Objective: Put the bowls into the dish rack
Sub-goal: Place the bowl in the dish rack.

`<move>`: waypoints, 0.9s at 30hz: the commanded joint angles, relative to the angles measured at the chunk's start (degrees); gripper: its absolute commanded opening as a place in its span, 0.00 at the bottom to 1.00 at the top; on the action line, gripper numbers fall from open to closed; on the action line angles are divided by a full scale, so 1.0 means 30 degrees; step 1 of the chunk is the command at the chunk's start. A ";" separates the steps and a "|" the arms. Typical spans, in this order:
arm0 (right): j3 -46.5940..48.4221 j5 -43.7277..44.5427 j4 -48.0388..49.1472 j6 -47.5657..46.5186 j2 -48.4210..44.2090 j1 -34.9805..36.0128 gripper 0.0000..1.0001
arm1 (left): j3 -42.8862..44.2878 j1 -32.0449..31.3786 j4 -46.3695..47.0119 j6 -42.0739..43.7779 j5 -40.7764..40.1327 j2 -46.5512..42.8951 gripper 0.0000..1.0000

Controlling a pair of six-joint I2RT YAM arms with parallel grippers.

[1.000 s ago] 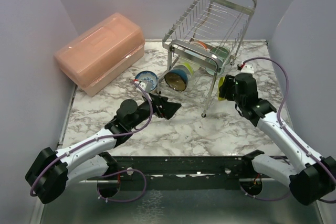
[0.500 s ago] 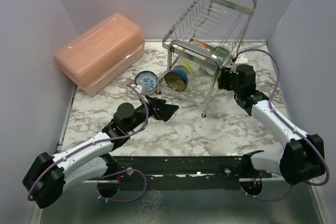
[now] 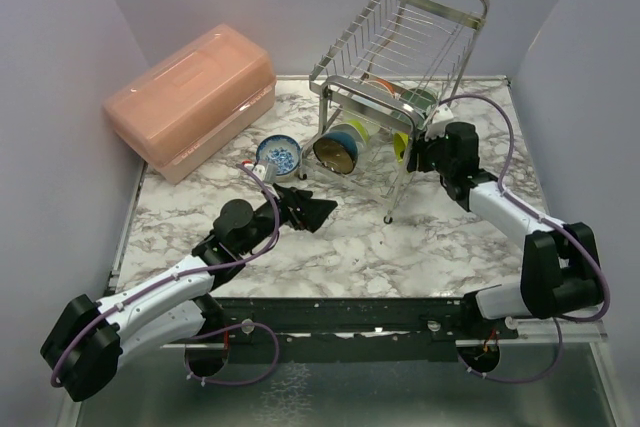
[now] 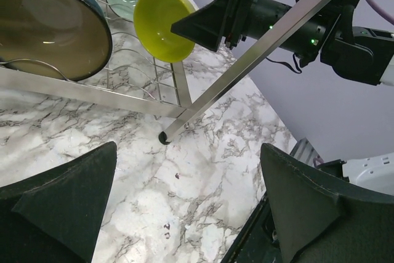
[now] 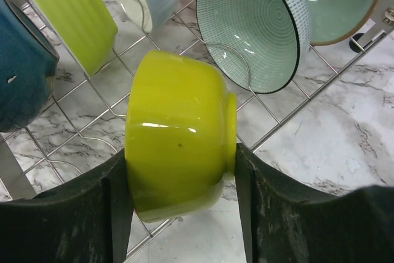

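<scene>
"While the right gripper [image 5: 180,164] is at the dish rack [image 3: 365,87], how far along would you say the loading is?"

"Most of the way, I'd judge. Several bowls stand on edge in the lower tier: a teal bowl [image 3: 338,147], a mint patterned bowl [image 5: 258,29] and others beside them."

"What's left?"

"Two, as far as I can see: the lime bowl [image 4: 161,24] in hand, and a blue-and-white bowl [image 3: 278,155] sitting on the marble table [image 3: 330,247] just left of the rack."

"How does the lime one sit in the fingers [image 5: 117,214]?"

"It's clamped on its side between both of them. Its foot is against one and its mouth side faces the other. It hangs just over the lower shelf's wires at the rack's right end — whether it touches a wire I can't tell."

"And the left gripper [image 3: 305,209]?"

"Spread wide, holding nothing — well above the table near the blue-and-white bowl, not touching it."
</scene>
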 commanded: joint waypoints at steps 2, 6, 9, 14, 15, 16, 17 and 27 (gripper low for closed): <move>0.0082 -0.0349 0.1250 -0.1703 0.0769 -0.0135 0.00 | -0.0193 0.0083 0.0210 0.0161 -0.0386 -0.0219 0.99; 0.1010 0.0291 0.0108 -0.3194 0.1691 -0.0135 0.00 | -0.0121 0.0082 0.0197 0.0209 -0.0466 -0.0064 0.99; 0.1460 0.0002 -0.0116 -0.3781 0.2202 -0.0135 0.00 | -0.0107 0.0079 0.0197 0.0209 -0.0451 0.0065 0.99; 0.2143 -0.0577 -0.0477 -0.4476 0.2754 -0.0135 0.00 | -0.0106 0.0091 0.0173 0.0267 -0.0449 0.0167 0.99; 0.2209 -0.0926 -0.0523 -0.4808 0.2794 -0.0135 0.00 | -0.0106 0.0098 0.0190 0.0264 -0.0484 0.0140 0.99; 0.2268 -0.1009 -0.0539 -0.5092 0.2828 -0.0135 0.00 | -0.0106 0.0077 0.0207 0.0253 -0.0495 0.0151 0.99; 0.2320 -0.1161 -0.0585 -0.5332 0.2829 -0.0135 0.00 | -0.0106 0.0089 0.0176 0.0251 -0.0519 0.0152 0.99; 0.2667 -0.1868 -0.1204 -0.8127 0.2997 -0.0135 0.00 | -0.0144 0.0080 0.0197 0.0341 -0.0679 0.0343 0.99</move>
